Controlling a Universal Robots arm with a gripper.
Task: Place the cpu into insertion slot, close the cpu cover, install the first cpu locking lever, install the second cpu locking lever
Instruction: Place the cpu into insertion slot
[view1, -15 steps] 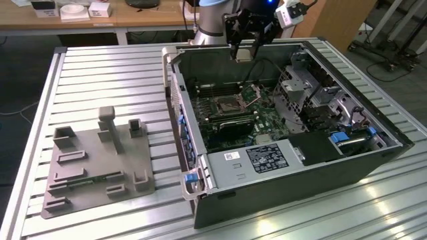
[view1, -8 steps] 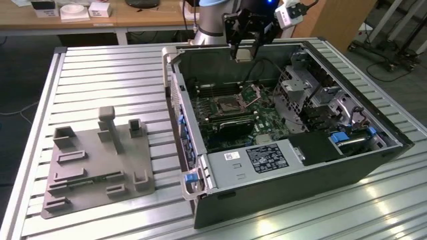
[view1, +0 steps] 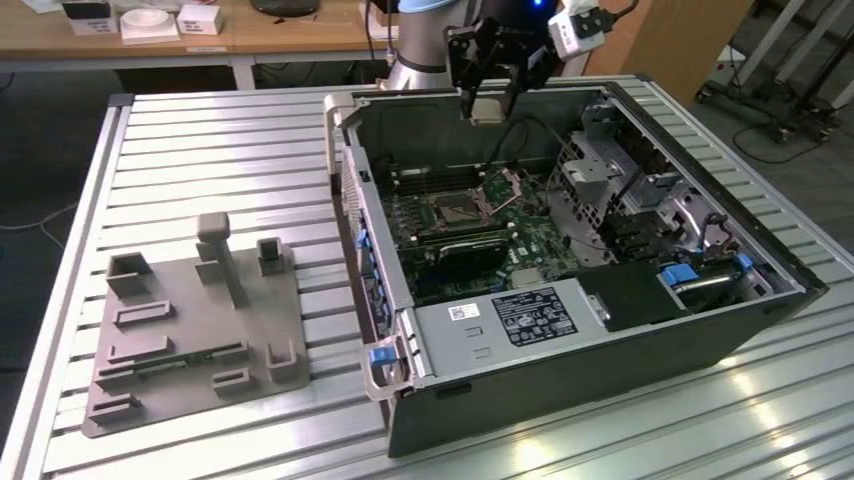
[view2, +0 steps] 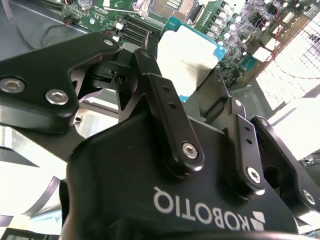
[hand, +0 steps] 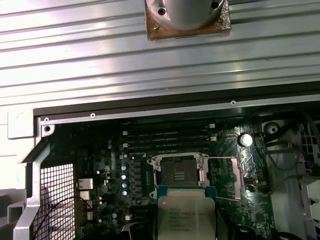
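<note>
- End effector (view1: 486, 100) is gripping the cpu (hand: 186, 216), hovering above the open computer case (view1: 601, 385).
- Insertion slot (hand: 172, 175) is lying uncovered, cpu cover (view1: 510, 187) standing open just beside it.

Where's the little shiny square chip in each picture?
Exterior view: the cpu hangs in the jaws, high over the open computer case.
Second wrist view: the cpu is the pale square beyond the black jaws.
First wrist view: the cpu is the pale square close beside the socket.
Shared landmark: the insertion slot, a dark square socket with a silvery frame.
</note>
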